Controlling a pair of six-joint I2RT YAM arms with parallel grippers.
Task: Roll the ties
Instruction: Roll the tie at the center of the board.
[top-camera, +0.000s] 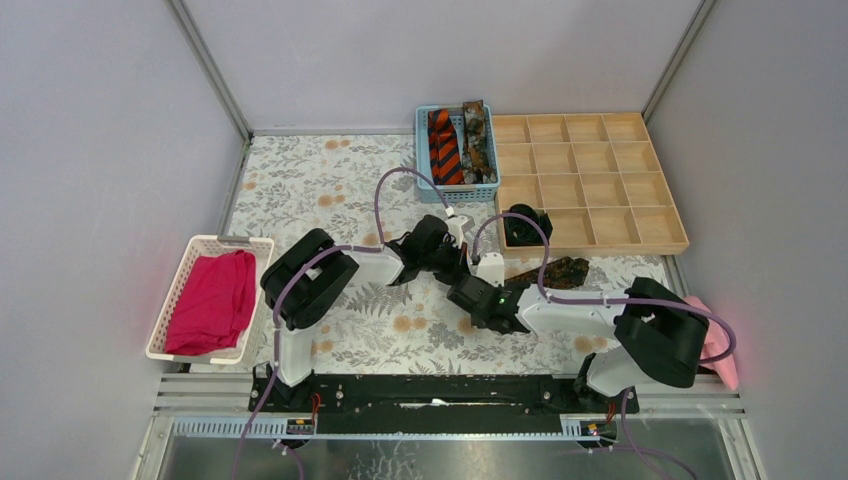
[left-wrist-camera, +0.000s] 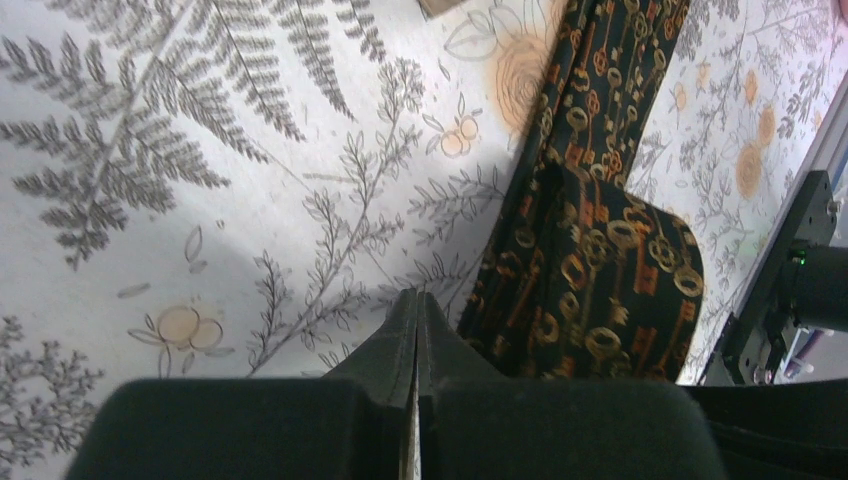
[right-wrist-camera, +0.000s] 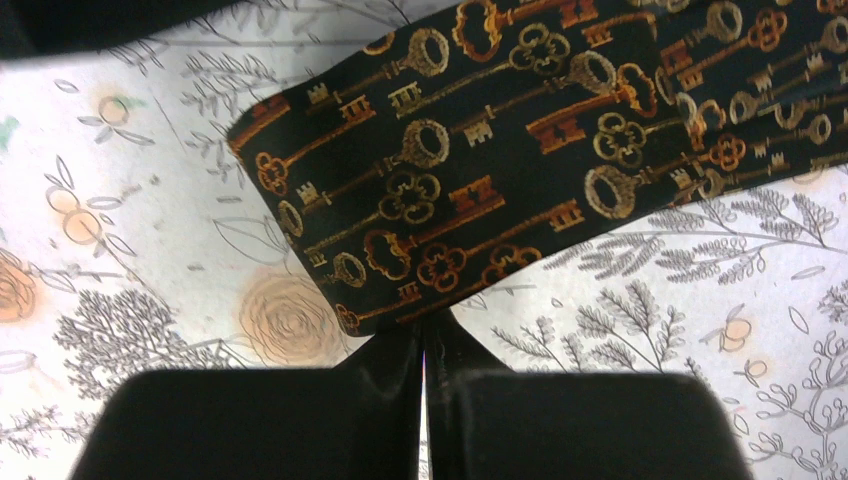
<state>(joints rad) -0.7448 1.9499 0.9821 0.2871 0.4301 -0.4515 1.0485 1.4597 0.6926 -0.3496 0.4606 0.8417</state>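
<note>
Top view is evenly lit and soft, with only faint shadows on the floral table cover (top-camera: 340, 180), plus a reddish glow on the side walls (top-camera: 100, 200) by the magenta cloth (top-camera: 212, 300) and the pink cloth (top-camera: 722, 350). Wrist views are crisp on the key-pattern tie (right-wrist-camera: 480, 200), but the left gripper (left-wrist-camera: 416, 300) and right gripper (right-wrist-camera: 425, 325) are dark blurry blobs up close. The left wrist view looks washed-out bright up top.

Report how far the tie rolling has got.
Done: one black coil sits in the tray. In hand: the key-print tie lies uncoiled, left pincer and right pincer shut beside it. Left: striped tie and mottled tie in the basket.
</note>
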